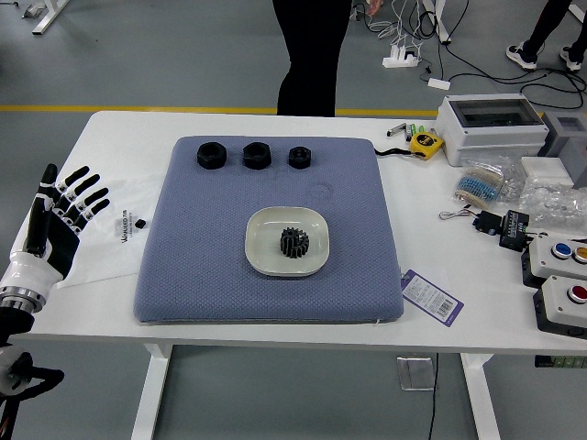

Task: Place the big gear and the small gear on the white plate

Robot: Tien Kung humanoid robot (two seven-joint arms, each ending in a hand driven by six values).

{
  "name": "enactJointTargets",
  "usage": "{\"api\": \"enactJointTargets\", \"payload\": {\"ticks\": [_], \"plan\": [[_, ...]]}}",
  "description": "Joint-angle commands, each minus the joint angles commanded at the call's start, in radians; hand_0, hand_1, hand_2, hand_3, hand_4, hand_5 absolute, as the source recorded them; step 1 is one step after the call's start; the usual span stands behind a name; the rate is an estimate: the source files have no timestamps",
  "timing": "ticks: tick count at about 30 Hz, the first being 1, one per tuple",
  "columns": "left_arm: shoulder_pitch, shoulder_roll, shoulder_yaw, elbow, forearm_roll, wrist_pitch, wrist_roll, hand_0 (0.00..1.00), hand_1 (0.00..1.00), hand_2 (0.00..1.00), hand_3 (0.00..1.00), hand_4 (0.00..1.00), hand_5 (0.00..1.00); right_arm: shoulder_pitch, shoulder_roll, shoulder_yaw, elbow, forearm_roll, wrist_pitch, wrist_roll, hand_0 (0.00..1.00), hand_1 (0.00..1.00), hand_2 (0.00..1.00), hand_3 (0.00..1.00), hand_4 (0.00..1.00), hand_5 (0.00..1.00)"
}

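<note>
One black toothed gear (294,243) lies on the white plate (260,258), right of the plate's centre. The plate rests on the blue-grey mat. No second toothed gear can be made out. Over the table's left side, left of the mat, my left hand (81,203) has its fingers spread and holds nothing.
Three black nut-like pieces (257,155) line the back of the blue-grey mat (211,293). A plastic bag (101,257) lies left. A tape measure (426,143), white box (492,128), labelled card (432,297) and button boxes (561,303) are right. A person stands behind the table.
</note>
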Motion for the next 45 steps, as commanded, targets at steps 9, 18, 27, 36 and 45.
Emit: {"api": "enactJointTargets", "payload": {"ticks": [9,18,27,36,45], "plan": [[0.003,0.003,0.001,-0.009,0.046,-0.013,0.016,0.803,0.799,0.838,0.807,0.899,0.998,-0.004,0.001,0.002,0.0,-0.005,-0.001,-0.001,0.682,0.66,0.737,0.582,0.798,0.717],[0.006,0.003,0.009,-0.011,0.069,-0.014,0.023,0.818,0.824,0.859,0.821,0.903,0.998,-0.008,0.001,0.002,0.001,-0.003,-0.001,-0.001,0.682,0.661,0.737,0.582,0.798,0.718],[0.004,0.004,0.013,-0.013,0.095,-0.018,0.029,0.821,0.839,0.871,0.823,0.906,0.998,-0.007,0.001,-0.004,0.001,0.005,-0.001,0.002,0.682,0.661,0.736,0.582,0.799,0.718],[0.004,0.004,0.011,-0.013,0.102,-0.016,0.034,0.825,0.846,0.878,0.824,0.904,0.998,-0.004,0.0,-0.007,0.001,0.013,0.0,0.004,0.682,0.661,0.736,0.582,0.798,0.718],[0.001,0.004,0.011,-0.013,0.108,-0.015,0.036,0.828,0.849,0.88,0.826,0.906,0.998,0.0,-0.002,-0.011,0.001,0.019,0.0,0.006,0.682,0.66,0.736,0.582,0.798,0.717]]}}
